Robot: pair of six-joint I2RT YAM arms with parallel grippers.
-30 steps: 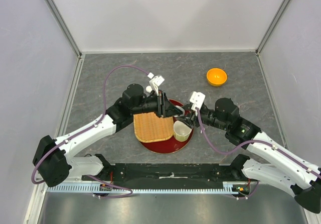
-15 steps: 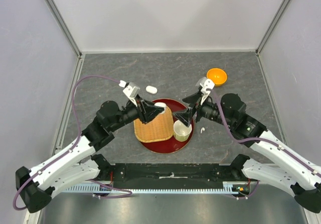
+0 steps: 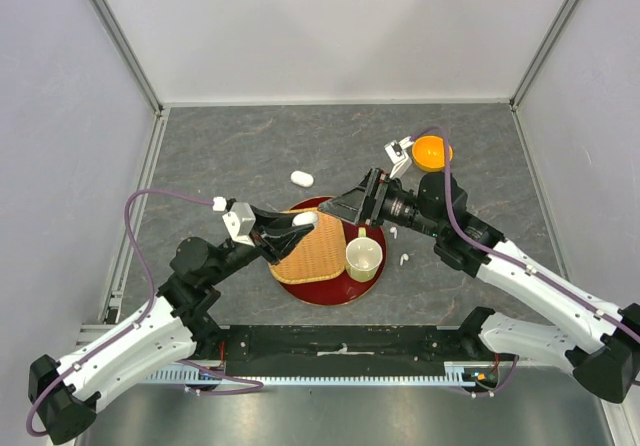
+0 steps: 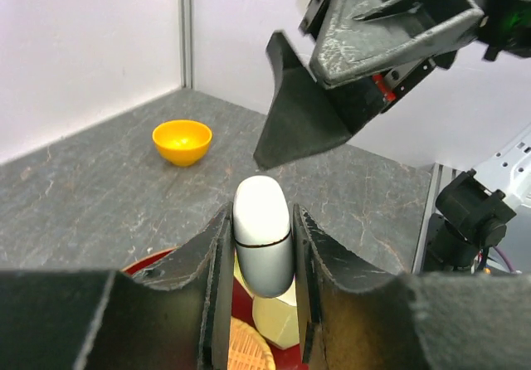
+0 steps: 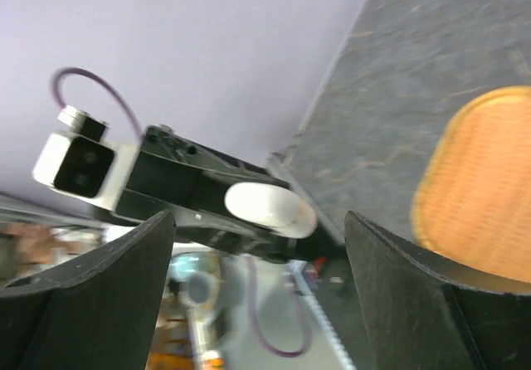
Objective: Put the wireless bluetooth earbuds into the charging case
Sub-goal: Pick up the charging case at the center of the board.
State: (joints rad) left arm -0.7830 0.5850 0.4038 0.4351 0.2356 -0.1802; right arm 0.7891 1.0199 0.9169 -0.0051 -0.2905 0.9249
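My left gripper [image 3: 300, 224] is shut on a closed white pebble-shaped charging case [image 3: 304, 220] and holds it above the woven tray; in the left wrist view the case [image 4: 262, 237] stands upright between the fingers [image 4: 214, 258]. My right gripper [image 3: 347, 206] is open and empty, and points at the case from a short gap away. In the right wrist view the case [image 5: 261, 206] lies ahead between its wide-spread fingers [image 5: 124, 279]. Two tiny white earbuds [image 3: 404, 260] [image 3: 393, 232] lie on the table right of the plate. A second white case [image 3: 301, 178] lies behind the plate.
A red plate [image 3: 330, 294] carries a woven tray [image 3: 310, 256] and a cream cup [image 3: 362, 256]. An orange bowl [image 3: 432, 152] sits at the back right, also in the left wrist view [image 4: 182, 140]. Grey walls enclose the table.
My left gripper has drawn back to the left with the case, now tilted up. My right gripper has swung left and up from the cup to face the case. A second earbud now shows.
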